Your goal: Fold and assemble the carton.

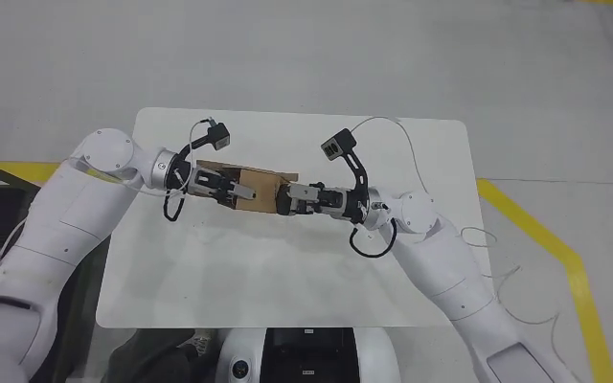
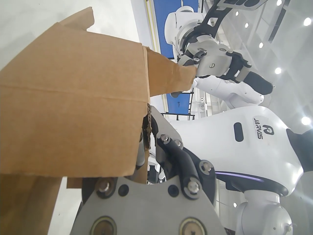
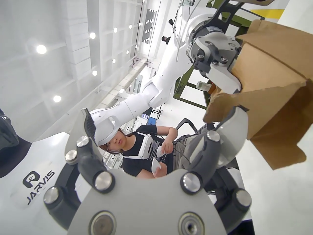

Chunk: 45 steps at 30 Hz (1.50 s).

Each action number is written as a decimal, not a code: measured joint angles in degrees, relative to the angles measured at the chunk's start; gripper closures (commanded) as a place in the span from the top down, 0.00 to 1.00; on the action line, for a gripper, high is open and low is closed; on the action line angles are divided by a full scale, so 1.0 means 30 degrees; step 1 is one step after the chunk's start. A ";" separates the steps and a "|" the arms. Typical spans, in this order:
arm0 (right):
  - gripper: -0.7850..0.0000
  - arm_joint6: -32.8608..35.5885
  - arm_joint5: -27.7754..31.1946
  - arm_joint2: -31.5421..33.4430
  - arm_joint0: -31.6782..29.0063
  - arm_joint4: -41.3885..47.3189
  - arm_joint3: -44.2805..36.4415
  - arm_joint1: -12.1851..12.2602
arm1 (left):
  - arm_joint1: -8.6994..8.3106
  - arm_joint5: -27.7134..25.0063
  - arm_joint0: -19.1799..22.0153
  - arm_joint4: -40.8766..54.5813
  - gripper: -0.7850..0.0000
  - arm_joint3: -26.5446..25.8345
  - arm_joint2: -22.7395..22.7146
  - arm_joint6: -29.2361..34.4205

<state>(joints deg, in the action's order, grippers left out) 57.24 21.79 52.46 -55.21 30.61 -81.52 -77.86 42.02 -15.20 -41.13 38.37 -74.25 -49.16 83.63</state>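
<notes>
A brown cardboard carton (image 1: 261, 182) hangs between my two arms above the middle of the white table (image 1: 287, 278). My left gripper (image 1: 230, 188) is shut on the carton's left wall. In the left wrist view one finger (image 2: 159, 128) lies along the carton (image 2: 73, 99) edge, and the other finger is hidden behind the cardboard. My right gripper (image 1: 285, 199) is at the carton's right end. In the right wrist view the right gripper (image 3: 161, 116) is wide open, with one finger (image 3: 234, 123) against a bent flap (image 3: 220, 106) of the carton (image 3: 269, 79).
The table top around the arms is bare white, with free room in front and behind. A thin cable (image 1: 412, 144) loops over the table's right part. Yellow floor tape (image 1: 536, 225) runs beyond the right edge.
</notes>
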 measured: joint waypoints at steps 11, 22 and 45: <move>1.00 -0.0609 0.0137 -0.0915 0.0790 -0.0351 0.0845 -0.0394 | 0.0076 0.0277 -0.0369 0.1139 0.00 -0.0042 -0.0753 0.1136; 1.00 -0.0322 0.0569 0.0979 -0.0678 -0.0281 -0.0065 0.0130 | -0.0006 0.0932 -0.0428 0.2762 0.00 0.0196 -0.0811 0.1457; 1.00 -0.0251 0.0485 0.1099 -0.0543 0.0186 0.0820 0.0102 | -0.0591 0.1789 0.0065 0.5150 0.00 -0.0337 0.0793 0.1457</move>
<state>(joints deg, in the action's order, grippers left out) 56.48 23.24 55.76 -56.84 31.17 -79.06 -77.56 40.24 -9.84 -40.93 53.82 -75.26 -46.78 88.00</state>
